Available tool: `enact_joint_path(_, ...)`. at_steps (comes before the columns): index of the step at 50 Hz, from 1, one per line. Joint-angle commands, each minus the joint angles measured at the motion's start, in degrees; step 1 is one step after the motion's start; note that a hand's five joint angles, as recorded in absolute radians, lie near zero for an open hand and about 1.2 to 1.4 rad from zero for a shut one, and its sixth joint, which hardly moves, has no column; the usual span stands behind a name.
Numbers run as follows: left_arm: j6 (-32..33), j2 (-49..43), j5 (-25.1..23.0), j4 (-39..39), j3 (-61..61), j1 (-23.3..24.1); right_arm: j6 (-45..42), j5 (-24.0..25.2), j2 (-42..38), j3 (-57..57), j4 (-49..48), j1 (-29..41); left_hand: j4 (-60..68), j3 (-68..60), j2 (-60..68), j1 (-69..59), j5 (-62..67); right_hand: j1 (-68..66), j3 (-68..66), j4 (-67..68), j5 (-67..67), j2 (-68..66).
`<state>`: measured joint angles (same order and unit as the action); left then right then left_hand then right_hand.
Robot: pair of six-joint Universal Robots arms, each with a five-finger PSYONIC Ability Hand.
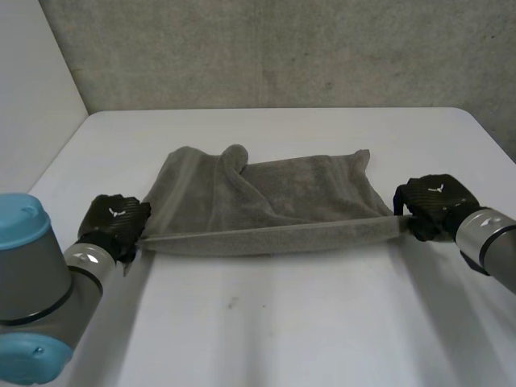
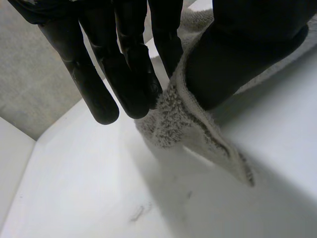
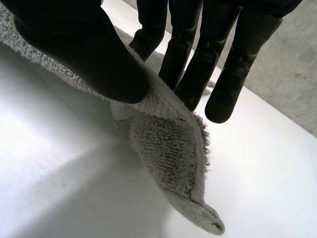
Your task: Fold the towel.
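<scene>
White table [image 1: 282, 322] | left hand [image 1: 117, 219], right hand [image 1: 431, 205] pinch near corners of towel [image 1: 274, 201] | risk: tight edge may slip out

The left hand [image 2: 124, 59] pinches a corner of the grey towel [image 2: 183, 119] between its straight fingers and its thumb [image 2: 237, 54]. The pinched corner hangs below the fingertips, its tip pointing down toward the white table [image 2: 89, 193]. A grey wall [image 2: 29, 84] stands behind the fingers.
</scene>
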<state>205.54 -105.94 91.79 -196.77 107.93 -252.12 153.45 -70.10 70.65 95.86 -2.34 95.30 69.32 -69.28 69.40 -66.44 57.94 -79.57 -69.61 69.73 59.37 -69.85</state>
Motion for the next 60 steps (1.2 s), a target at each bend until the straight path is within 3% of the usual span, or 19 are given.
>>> enact_joint_path(1, 6.01, 8.55, -0.04, 7.63, -0.26, 0.05, -5.87, 0.31, 8.96, -4.78, 11.1, -0.38, 10.68, -10.72, 10.6, -13.56, 12.06, -0.43, -10.39, 10.27, 10.63, -10.15)
enact_joint_path(3, 10.3, 15.55, -0.12, 11.75, -1.57, 0.05, -6.67, -0.12, 10.98, -6.8, 14.09, -0.29, 10.68, -10.72, 10.6, -13.56, 12.06, -0.43, -10.39, 10.27, 10.63, -10.15)
enact_joint_path(9, 13.92, 26.55, -2.66, 18.16, -9.03, 0.84, -7.82, 0.93, 18.46, -17.6, 25.87, -0.46, 10.68, -10.72, 10.6, -13.56, 12.06, -0.43, -10.39, 10.27, 10.63, -10.15)
enact_joint_path(15, 13.75, 27.71, -6.72, 23.54, -14.68, 0.58, -9.13, 0.84, 19.53, -26.32, 32.73, -0.55, 10.68, -10.72, 10.6, -13.56, 12.06, -0.43, -10.39, 10.27, 10.63, -10.15)
enact_joint_path(21, 13.83, 20.86, -7.86, 27.32, -16.44, 0.23, -13.09, -0.04, 16.54, -26.33, 35.65, -0.73, 10.68, -10.72, 10.6, -13.56, 12.06, -0.43, -10.39, 10.27, 10.63, -10.15)
enact_joint_path(26, 13.83, 11.37, -8.03, 27.5, -16.87, -0.21, -17.48, -0.92, 4.53, -25.89, 36.18, -0.38, 10.68, -10.72, 10.6, -13.56, 12.06, -0.43, -10.39, 10.27, 10.63, -10.15)
enact_joint_path(29, 13.92, 4.16, -8.03, 27.41, -19.07, -0.21, -17.57, -0.92, 1.69, -26.51, 36.09, -0.2, 10.68, -10.72, 10.6, -13.56, 12.06, -0.43, -10.39, 10.27, 10.63, -10.15)
enact_joint_path(31, 13.92, -2.66, -7.86, 27.15, -24.14, -0.21, -17.05, -1.62, -3.82, -29.48, 34.43, 0.41, 10.68, -10.72, 10.6, -13.56, 12.06, -0.43, -10.39, 10.27, 10.63, -10.15)
enact_joint_path(34, 13.92, -5.77, -7.77, 27.06, -27.86, -0.21, -15.13, -2.14, -8.31, -34.13, 29.88, 1.12, 10.68, -10.72, 10.6, -13.56, 12.06, -0.43, -10.39, 10.27, 10.63, -10.15)
enact_joint_path(38, 13.22, -12.0, -7.16, 25.66, -43.01, -0.04, -10.13, -2.76, -10.26, -39.06, 20.76, 1.73, 10.68, -10.72, 10.6, -13.56, 12.06, -0.43, -10.39, 10.27, 10.63, -10.15)
enact_joint_path(40, 12.69, -12.98, -7.07, 24.69, -48.69, 0.14, -7.29, -2.85, -10.18, -40.75, 14.91, 1.82, 10.68, -10.72, 10.6, -13.56, 12.06, -0.43, -10.39, 10.27, 10.63, -10.15)
enact_joint_path(42, 11.29, -13.42, -7.16, 23.19, -53.88, 0.23, -1.26, -3.2, -8.43, -41.98, 1.09, 1.91, 10.68, -10.72, 10.6, -13.56, 12.06, -0.43, -10.39, 10.27, 10.63, -10.15)
enact_joint_path(43, 9.46, -13.51, -7.16, 21.1, -58.4, 0.31, -1.23, -3.2, -8.42, -41.98, 1.02, 1.91, 10.68, -10.72, 10.6, -13.56, 12.06, -0.43, -10.39, 10.27, 10.63, -10.15)
enact_joint_path(45, 7.33, -13.33, -7.07, 18.36, -61.96, 0.49, 4.46, -4.78, -3.53, -40.49, -12.28, 1.74, 10.68, -10.72, 10.6, -13.56, 12.06, -0.43, -10.39, 10.27, 10.63, -10.15)
enact_joint_path(49, 1.11, -11.15, -5.84, 11.87, -65.74, 1.02, 7.81, -5.57, 0.87, -36.9, -19.78, 1.65, 10.68, -10.72, 10.6, -13.56, 12.06, -0.43, -10.39, 10.27, 10.63, -10.15)
enact_joint_path(54, -2.94, -7.1, -3.3, 11.41, -60.59, 1.19, 8.09, -4.34, 3.79, -31.96, -17.7, 1.56, 10.68, -10.72, 10.6, -13.56, 12.06, -0.43, -10.39, 10.27, 10.63, -10.15)
enact_joint_path(60, -4.97, -3.94, -3.38, 11.06, -42.33, 0.23, 6.78, -0.66, 2.92, -26.7, -3.76, 1.65, 10.68, -10.72, 10.6, -13.56, 12.06, -0.43, -10.39, 10.27, 10.63, -10.15)
